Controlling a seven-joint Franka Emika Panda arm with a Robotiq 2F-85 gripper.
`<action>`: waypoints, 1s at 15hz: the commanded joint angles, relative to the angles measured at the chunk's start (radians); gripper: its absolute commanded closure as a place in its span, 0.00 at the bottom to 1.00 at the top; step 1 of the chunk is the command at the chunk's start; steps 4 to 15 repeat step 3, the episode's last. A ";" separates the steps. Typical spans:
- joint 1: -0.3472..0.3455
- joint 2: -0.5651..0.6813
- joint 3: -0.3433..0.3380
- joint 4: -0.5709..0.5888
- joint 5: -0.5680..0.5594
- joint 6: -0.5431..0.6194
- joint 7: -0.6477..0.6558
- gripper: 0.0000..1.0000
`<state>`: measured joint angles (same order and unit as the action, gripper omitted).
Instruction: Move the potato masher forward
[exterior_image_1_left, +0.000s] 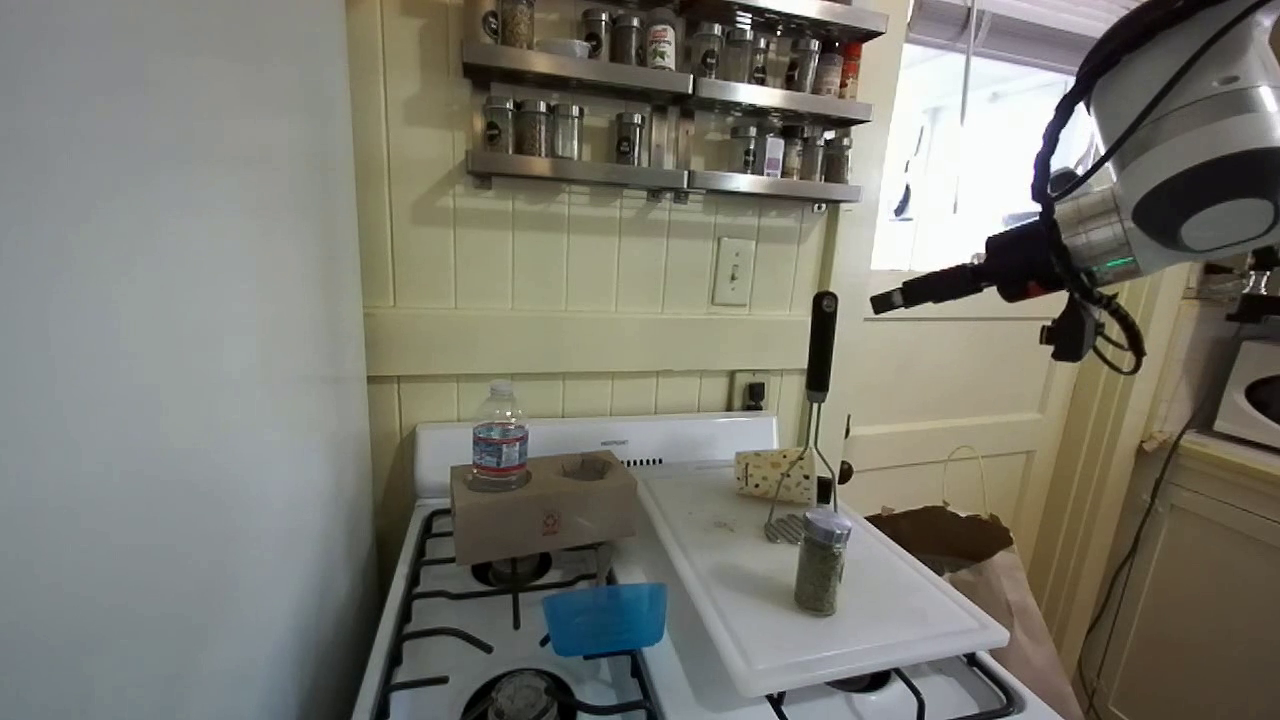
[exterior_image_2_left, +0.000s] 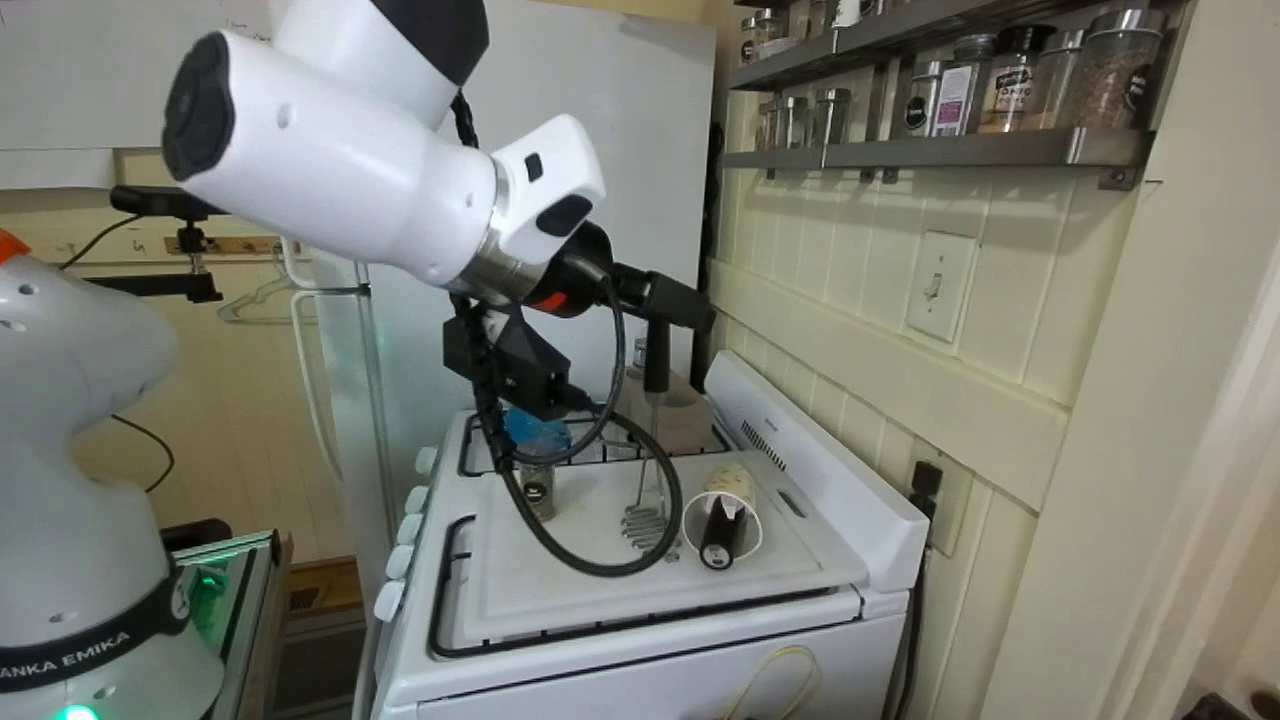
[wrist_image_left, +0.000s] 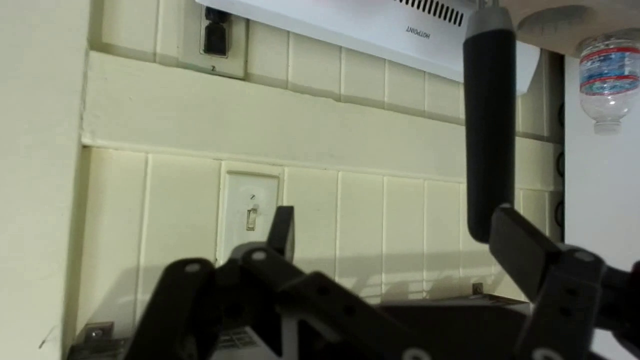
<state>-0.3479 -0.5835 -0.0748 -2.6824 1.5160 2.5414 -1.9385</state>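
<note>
I find the tall, black-handled, silver-wire potato masher (exterior_image_1_left: 819, 375) upright on a white rectangular board (exterior_image_1_left: 900, 625), between a grey-lidded glass jar (exterior_image_1_left: 822, 570) and a speckled cream cup (exterior_image_1_left: 766, 475) lying sideways. My black two-fingered pincer (wrist_image_left: 392, 225) is spread wide — gripping nothing. Hazard: in the wrist view the handle (wrist_image_left: 490, 135) sits off-centre, by one finger (wrist_image_left: 522, 250) — advancing uncorrected could strike it and topple the small-footed masher onto its neighbours.
</note>
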 joint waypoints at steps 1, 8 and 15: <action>0.038 -0.131 -0.060 -0.002 -0.196 -0.158 0.122 0.00; 0.046 -0.081 -0.055 0.016 -0.157 -0.102 0.093 0.00; 0.046 -0.081 -0.055 0.016 -0.157 -0.102 0.093 0.00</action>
